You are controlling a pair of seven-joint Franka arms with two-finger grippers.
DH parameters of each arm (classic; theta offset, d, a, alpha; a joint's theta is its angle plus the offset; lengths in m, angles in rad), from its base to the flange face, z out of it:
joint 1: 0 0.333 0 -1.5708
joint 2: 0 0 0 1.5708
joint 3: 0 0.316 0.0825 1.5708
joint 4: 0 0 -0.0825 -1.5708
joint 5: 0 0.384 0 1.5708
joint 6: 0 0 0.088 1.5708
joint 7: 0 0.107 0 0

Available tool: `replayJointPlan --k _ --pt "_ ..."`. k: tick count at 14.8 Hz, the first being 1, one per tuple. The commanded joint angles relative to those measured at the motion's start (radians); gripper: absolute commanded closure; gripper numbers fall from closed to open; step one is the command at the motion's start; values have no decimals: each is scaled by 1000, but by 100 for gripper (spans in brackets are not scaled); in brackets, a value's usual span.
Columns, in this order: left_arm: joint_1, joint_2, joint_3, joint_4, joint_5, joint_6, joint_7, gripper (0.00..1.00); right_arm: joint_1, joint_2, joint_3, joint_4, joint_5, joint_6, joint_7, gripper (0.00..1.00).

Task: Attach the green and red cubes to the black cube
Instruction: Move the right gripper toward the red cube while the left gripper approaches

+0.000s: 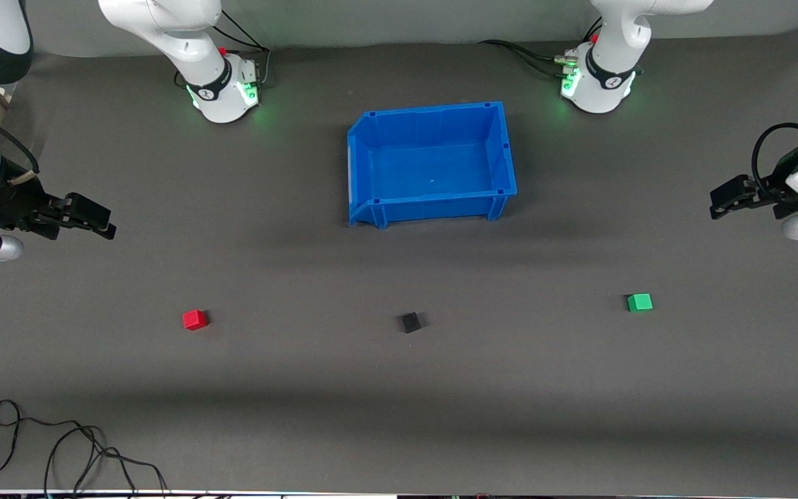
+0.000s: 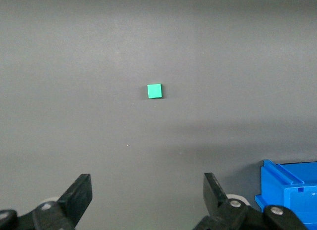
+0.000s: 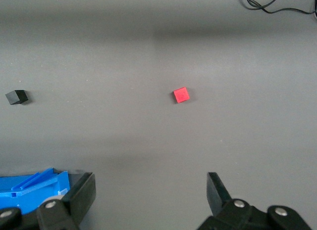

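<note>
The black cube (image 1: 411, 322) lies on the grey table, nearer to the front camera than the blue bin. The red cube (image 1: 194, 319) lies toward the right arm's end, the green cube (image 1: 639, 302) toward the left arm's end, all three apart. My right gripper (image 1: 104, 226) is open and empty, up at the right arm's end of the table; its wrist view shows the red cube (image 3: 181, 95) and black cube (image 3: 16, 97). My left gripper (image 1: 717, 201) is open and empty, up at the left arm's end; its wrist view shows the green cube (image 2: 154, 91).
An empty blue bin (image 1: 364, 166) stands mid-table between the two arm bases, farther from the front camera than the cubes. It shows in the left wrist view (image 2: 290, 190) and right wrist view (image 3: 29, 188). Black cables (image 1: 59, 443) lie by the table's front edge.
</note>
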Motion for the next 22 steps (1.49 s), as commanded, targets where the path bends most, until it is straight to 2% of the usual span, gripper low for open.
replayJointPlan --k 1,6,9,12,14,17,19,22 --pt "-4 3 10 9 -3 1 0 0 8 15 0 30 -27 -17 -18 0" --pt "-1 7 10 9 -3 0 3 0 5 21 0 30 -24 -17 -24 0" --pt "2 10 16 -1 -3 16 7 0 0 54 -2 30 -24 -14 -31 0" --pt "24 10 14 -25 -3 30 25 0 -10 97 -14 15 -24 -7 -127 0" --pt "22 24 16 -33 -3 70 23 0 -19 125 -20 -17 -26 44 -150 0" --pt "19 128 16 -37 1 141 -57 0 -23 192 -25 -60 -26 128 -193 0" --pt "18 190 14 -37 -2 173 -238 0 -21 209 -27 -135 -27 235 -192 0" --pt "27 265 16 -65 -2 263 -332 0 -29 254 -28 -211 -27 349 -195 0"
